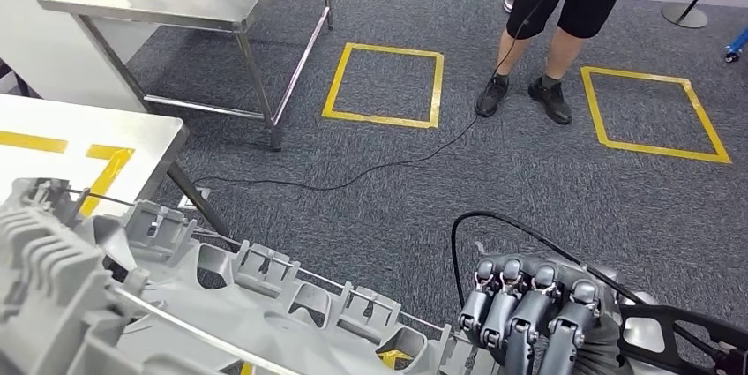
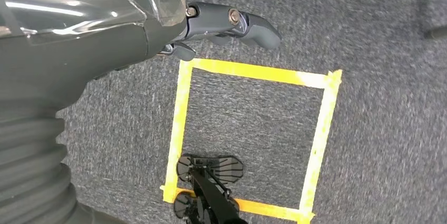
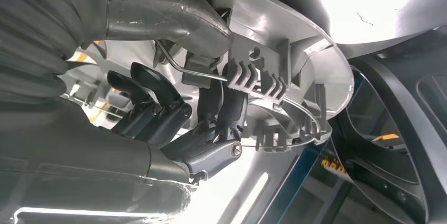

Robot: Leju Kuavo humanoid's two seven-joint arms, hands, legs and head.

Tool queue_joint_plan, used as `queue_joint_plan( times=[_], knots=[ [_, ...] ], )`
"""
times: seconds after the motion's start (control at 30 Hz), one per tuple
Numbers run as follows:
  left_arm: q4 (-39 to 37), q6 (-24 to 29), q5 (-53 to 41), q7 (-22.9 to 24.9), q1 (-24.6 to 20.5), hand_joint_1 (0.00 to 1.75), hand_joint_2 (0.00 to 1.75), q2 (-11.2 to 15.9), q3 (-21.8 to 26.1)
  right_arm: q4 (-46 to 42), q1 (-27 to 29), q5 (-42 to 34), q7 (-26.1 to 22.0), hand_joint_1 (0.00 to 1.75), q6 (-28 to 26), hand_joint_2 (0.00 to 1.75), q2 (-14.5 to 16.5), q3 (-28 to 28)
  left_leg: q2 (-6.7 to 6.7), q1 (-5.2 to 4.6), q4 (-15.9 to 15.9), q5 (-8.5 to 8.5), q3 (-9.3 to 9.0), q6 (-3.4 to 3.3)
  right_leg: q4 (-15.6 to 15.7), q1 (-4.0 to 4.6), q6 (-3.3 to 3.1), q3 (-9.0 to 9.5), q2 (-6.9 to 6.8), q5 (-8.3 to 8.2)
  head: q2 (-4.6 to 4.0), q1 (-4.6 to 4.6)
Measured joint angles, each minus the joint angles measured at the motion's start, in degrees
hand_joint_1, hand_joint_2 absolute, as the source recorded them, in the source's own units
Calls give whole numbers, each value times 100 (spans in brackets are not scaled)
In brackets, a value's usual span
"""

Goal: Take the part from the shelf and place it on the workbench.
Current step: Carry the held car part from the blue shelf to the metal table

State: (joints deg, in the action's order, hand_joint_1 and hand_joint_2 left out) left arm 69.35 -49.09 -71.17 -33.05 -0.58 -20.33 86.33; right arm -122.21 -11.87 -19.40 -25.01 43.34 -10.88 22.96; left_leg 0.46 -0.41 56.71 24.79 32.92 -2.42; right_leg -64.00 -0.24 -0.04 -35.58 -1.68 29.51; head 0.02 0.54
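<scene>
The large grey plastic part (image 1: 176, 304), ribbed and lined with clips along its rim, fills the lower left of the head view, held up above the carpet. My right hand (image 1: 529, 313) grips its rim at the lower right, fingers curled over the edge. In the right wrist view the fingers (image 3: 211, 124) wrap around the clipped rim of the part (image 3: 295, 60). My left hand (image 2: 211, 21) hangs over the carpet with its thumb stuck out and nothing in it. The steel workbench (image 1: 132, 141) with yellow tape marks stands at the left, just beyond the part.
A second steel table (image 1: 229, 9) stands at the back left. A person (image 1: 564, 4) in black stands on the carpet ahead, between two yellow taped squares (image 1: 384, 84), (image 1: 653, 115). A black cable (image 1: 397, 159) trails across the floor.
</scene>
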Motion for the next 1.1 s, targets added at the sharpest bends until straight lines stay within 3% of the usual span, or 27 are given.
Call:
queue_joint_plan(
  times=[0.07, 0.1, 0.13, 0.17, 0.23, 0.3, 0.37, 0.4, 0.47, 0.53, 0.6, 0.63, 0.67, 0.7, 0.77, 0.8, 0.83, 0.9, 0.93, 1.0, 1.03, 1.1],
  knots=[
    [0, -32, -15, -6, -1, 0, 175, -4, 0, -3, 11, 7, 0, 173, -1, 175, -5, -10, -137, 3, -6, -11, 10, -12, -752, -16, -8, -370, 113, 291, 0, -14],
    [0, -51, -24, -11, 2, 0, 175, -5, 0, -3, 14, 9, -2, 173, -3, 175, -9, -11, -211, 4, -4, -11, 11, -10, -998, -26, 15, -500, 124, 356, 0, -17],
    [0, -66, -33, -18, 4, 0, 175, -7, 0, -3, 14, 10, -4, 173, -7, 175, -13, -11, -287, 7, -1, -11, 10, -7, -1037, -37, 60, -531, 129, 331, 0, -17],
    [0, -73, -47, -26, 6, 0, 175, -7, 0, -3, 14, 12, -8, 173, -12, 175, -18, -11, -368, 14, 6, -9, 5, 2, -835, -53, 121, -445, 142, 215, 0, -18],
    [0, -67, -78, -43, 8, 0, 175, -4, 0, -3, 15, 26, -21, 173, -19, 175, -31, -14, -522, 31, 48, 12, 10, 45, -34, -95, 226, -67, 281, -115, 0, -21],
    [0, -42, -139, -74, 11, 0, 175, 8, 0, -8, 25, 52, -49, 173, -21, 175, -41, -25, -640, 32, 108, 41, 55, 112, 483, -106, 197, 182, 398, -295, 0, -31],
    [-1, -19, -210, -116, 34, 0, 175, 21, 1, -14, 38, 70, -89, 173, -21, 175, -48, -36, -714, 42, 123, 43, 104, 171, 538, -75, 97, 206, 356, -317, 0, -39],
    [-3, -14, -240, -134, 49, 0, 175, 29, 2, -15, 43, 74, -108, 173, -21, 175, -50, -42, -704, 54, 133, 49, 123, 197, 544, -74, 61, 208, 316, -325, 0, -38],
    [-4, -8, -281, -167, 62, 0, 175, 48, 2, -16, 52, 80, -131, 173, -17, 175, -50, -52, -481, 57, 357, 189, 235, 251, 560, -83, -9, 226, 225, -324, 0, -19],
    [-9, 5, -325, -192, 44, 0, 175, 67, 2, -17, 76, 91, -142, 173, -10, 175, -50, -75, -186, 63, 1036, 532, 565, 296, 565, -70, -61, 244, 111, -303, 0, 7],
    [-30, 32, -373, -205, 31, 0, 175, 78, 2, -16, 105, 106, -145, 173, -2, 175, -50, -103, -96, 87, 1754, 793, 932, 316, 564, -44, -84, 248, -20, -285, 0, 13],
    [-43, 46, -386, -208, 31, 0, 175, 79, 2, -16, 118, 114, -148, 173, 0, 175, -50, -114, -84, 94, 1853, 781, 993, 316, 564, -35, -92, 251, -87, -277, 0, 14],
    [-56, 62, -393, -209, 31, 0, 175, 82, 1, -16, 129, 123, -154, 173, 2, 175, -50, -125, -65, 97, 1721, 669, 935, 309, 564, -25, -97, 257, -152, -269, 0, 14],
    [-67, 80, -393, -210, 31, 0, 175, 89, 1, -16, 137, 134, -163, 173, 3, 175, -50, -135, -19, 94, 1368, 486, 754, 291, 564, -16, -98, 269, -215, -260, 0, 14],
    [-87, 112, -399, -212, 18, 0, 175, 107, -1, -16, 147, 155, -194, 173, 3, 175, -49, -151, 231, 49, 542, 198, 318, 224, 565, 11, -79, 295, -324, -236, 0, 9],
    [-98, 129, -406, -214, 5, 0, 175, 117, -2, -16, 154, 165, -212, 173, 7, 175, -49, -161, 325, 20, 290, 138, 187, 192, 566, 22, -60, 305, -374, -224, 0, 10],
    [-112, 146, -416, -215, -5, 0, 175, 128, -2, -15, 163, 175, -229, 173, 10, 175, -46, -169, 377, -7, 184, 134, 141, 164, 569, 28, -40, 313, -425, -213, 0, 9],
    [-143, 182, -438, -219, -14, 0, 175, 160, -1, -14, 178, 196, -262, 173, 17, 175, -36, -185, 258, -22, 144, 113, 117, 117, 591, 27, 11, 339, -529, -200, 0, 13],
    [-165, 206, -446, -221, -12, 0, 175, 173, -1, -12, 182, 207, -279, 173, 22, 175, -31, -191, 187, -11, 90, 82, 70, 92, 571, 18, 33, 350, -488, -178, 0, 5],
    [-222, 247, -453, -224, -35, 0, 175, 195, -3, -3, 192, 229, -327, 173, 51, 175, -27, -214, 43, 28, -17, 7, -33, 34, 252, -1, 37, 228, -209, -14, 0, -12],
    [-260, 266, -454, -225, -54, 0, 175, 204, -4, 9, 205, 244, -358, 173, 77, 175, -31, -229, -32, 41, -38, -10, -39, 20, -91, -17, 20, 67, -30, 124, 0, -28],
    [-334, 300, -454, -224, -84, 0, 175, 226, -4, 46, 239, 271, -443, 173, 134, 175, -38, -256, -207, 50, -37, -19, -33, 7, -836, -27, 16, -333, 120, 368, 0, -48]
  ],
)
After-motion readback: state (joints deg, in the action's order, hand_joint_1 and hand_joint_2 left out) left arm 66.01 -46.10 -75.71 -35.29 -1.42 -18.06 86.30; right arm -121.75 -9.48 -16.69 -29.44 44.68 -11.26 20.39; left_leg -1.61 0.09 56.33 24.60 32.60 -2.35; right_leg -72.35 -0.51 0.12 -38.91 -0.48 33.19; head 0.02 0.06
